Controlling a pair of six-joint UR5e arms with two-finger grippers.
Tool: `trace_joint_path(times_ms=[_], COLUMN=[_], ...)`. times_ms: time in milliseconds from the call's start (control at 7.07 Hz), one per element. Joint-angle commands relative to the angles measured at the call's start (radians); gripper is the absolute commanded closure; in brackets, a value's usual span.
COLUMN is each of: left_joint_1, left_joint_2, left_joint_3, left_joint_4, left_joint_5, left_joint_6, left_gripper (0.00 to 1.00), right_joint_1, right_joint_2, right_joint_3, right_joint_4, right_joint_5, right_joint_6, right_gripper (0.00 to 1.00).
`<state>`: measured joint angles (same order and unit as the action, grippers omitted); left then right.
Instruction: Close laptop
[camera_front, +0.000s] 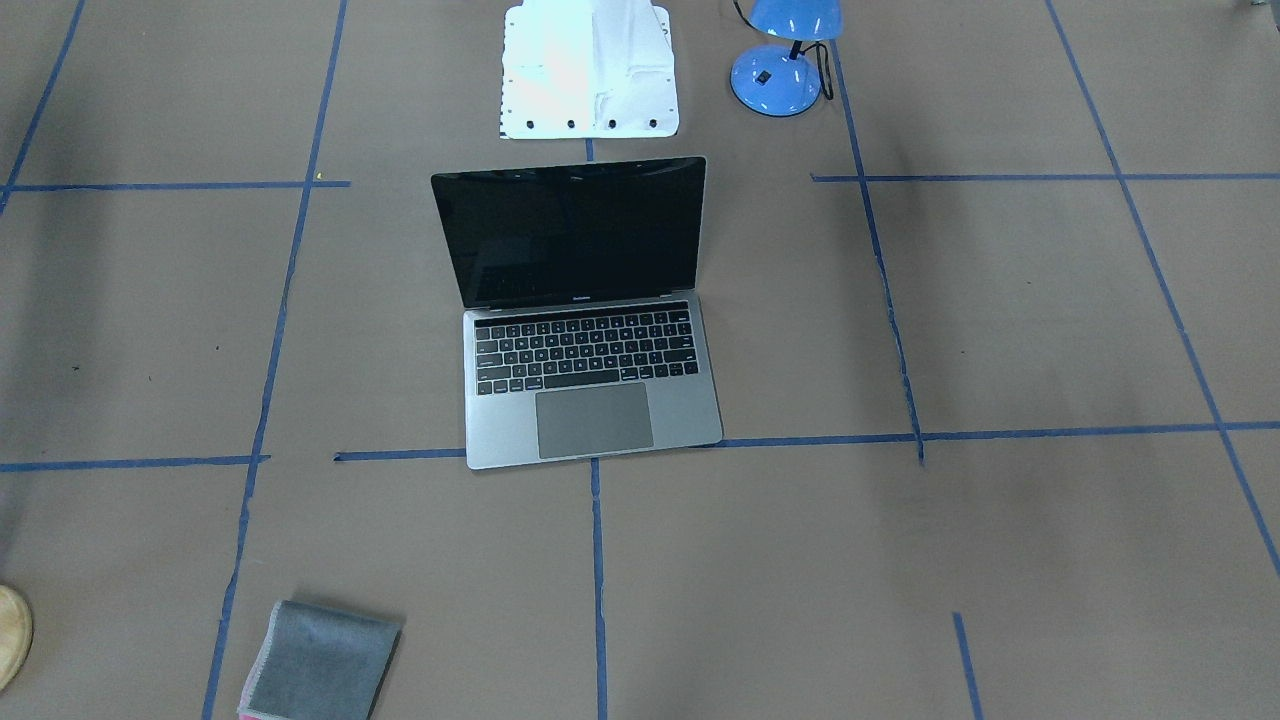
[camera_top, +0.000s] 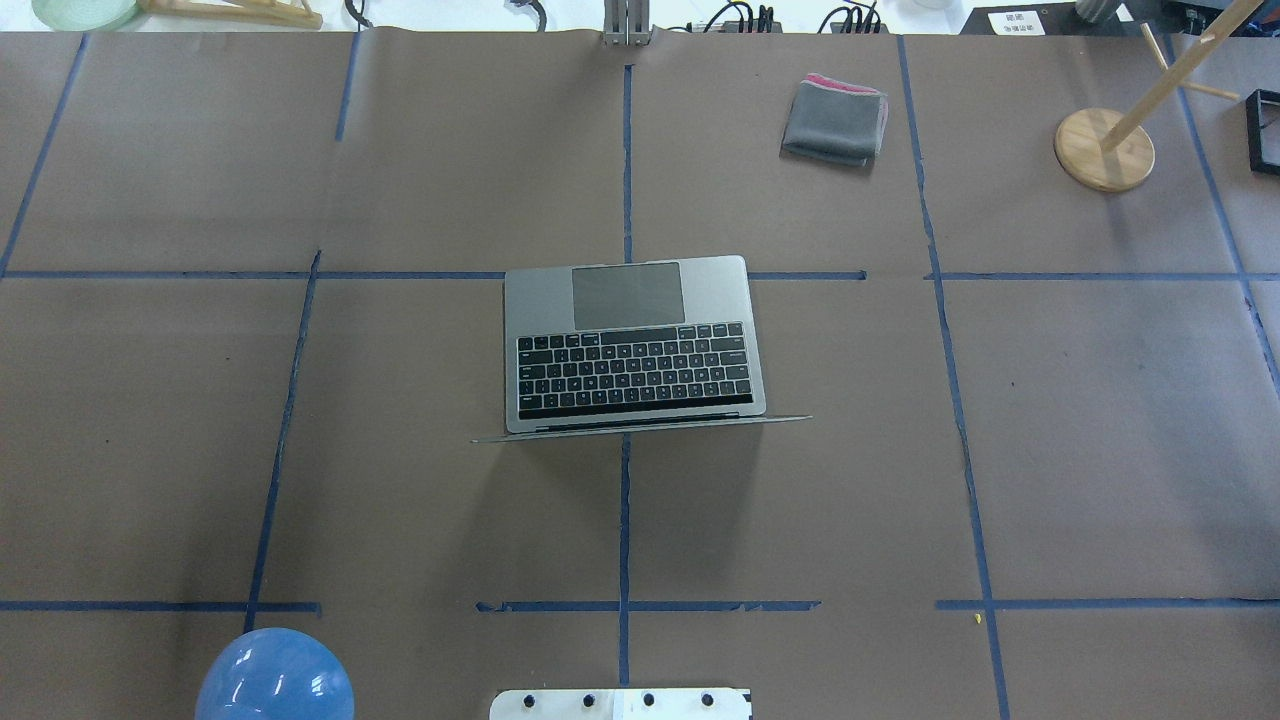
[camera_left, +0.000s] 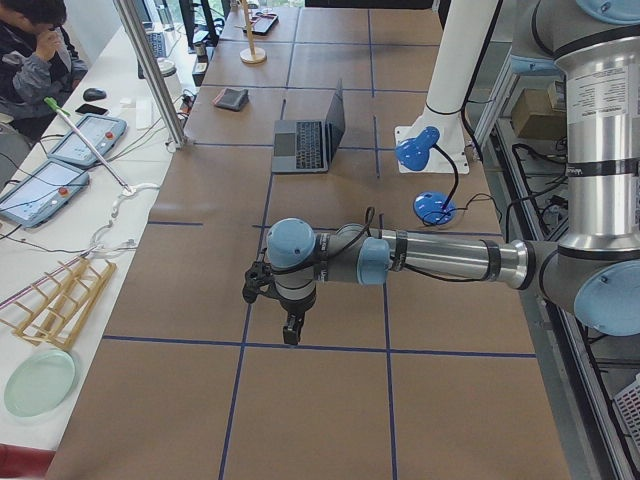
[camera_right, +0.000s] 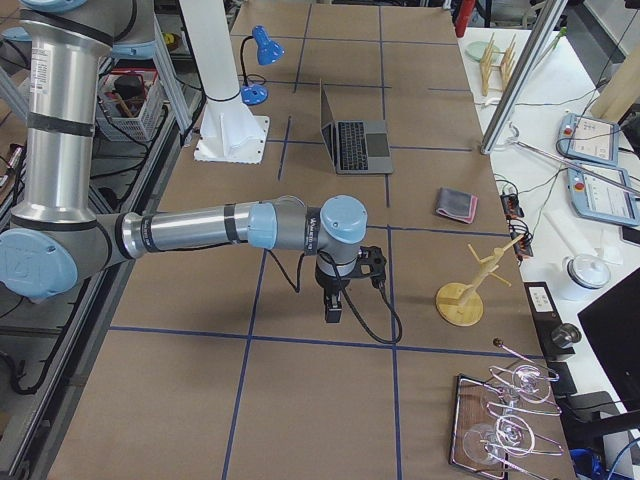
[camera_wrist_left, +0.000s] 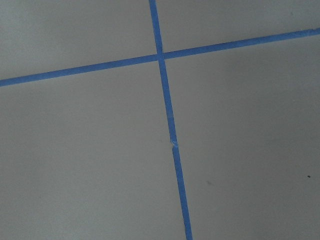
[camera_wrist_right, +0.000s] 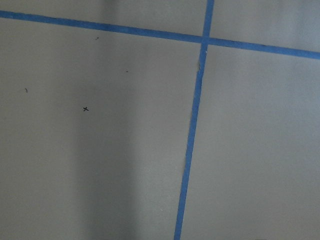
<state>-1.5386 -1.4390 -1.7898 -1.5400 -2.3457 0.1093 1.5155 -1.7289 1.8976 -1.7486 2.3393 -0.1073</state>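
The laptop (camera_front: 590, 400) stands open in the middle of the table, screen black and upright, keyboard and trackpad facing away from the robot base. It also shows in the overhead view (camera_top: 630, 340) and small in both side views (camera_left: 310, 140) (camera_right: 355, 140). My left gripper (camera_left: 290, 335) hangs over bare table far from the laptop, seen only in the exterior left view. My right gripper (camera_right: 333, 315) hangs likewise at the other end, seen only in the exterior right view. I cannot tell whether either is open or shut. Both wrist views show only brown paper and blue tape.
A blue desk lamp (camera_front: 780, 70) stands by the white robot base (camera_front: 590, 70). A folded grey cloth (camera_top: 835, 120) lies beyond the laptop. A wooden peg stand (camera_top: 1105, 150) is at the far right. An operator (camera_left: 30, 50) sits at a side desk.
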Motion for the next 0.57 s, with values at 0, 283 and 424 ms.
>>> trace_joint_path(times_ms=[0, 283, 424], left_joint_1=[0.002, 0.003, 0.035], left_joint_2=[-0.091, -0.185, -0.185], left_joint_3=[-0.002, 0.03, 0.024], left_joint_4=[-0.041, -0.075, -0.089], left_joint_5=[0.002, -0.003, -0.082], left_joint_6=[-0.006, -0.031, -0.16], left_gripper=[0.0, 0.0, 0.0], right_joint_1=[0.0, -0.001, -0.003], right_joint_2=[-0.001, -0.003, -0.006], right_joint_3=[0.014, 0.012, 0.012], right_joint_4=[0.146, 0.271, 0.331], right_joint_5=[0.028, 0.087, 0.124], right_joint_6=[0.008, 0.128, 0.197], right_gripper=[0.0, 0.01, 0.01])
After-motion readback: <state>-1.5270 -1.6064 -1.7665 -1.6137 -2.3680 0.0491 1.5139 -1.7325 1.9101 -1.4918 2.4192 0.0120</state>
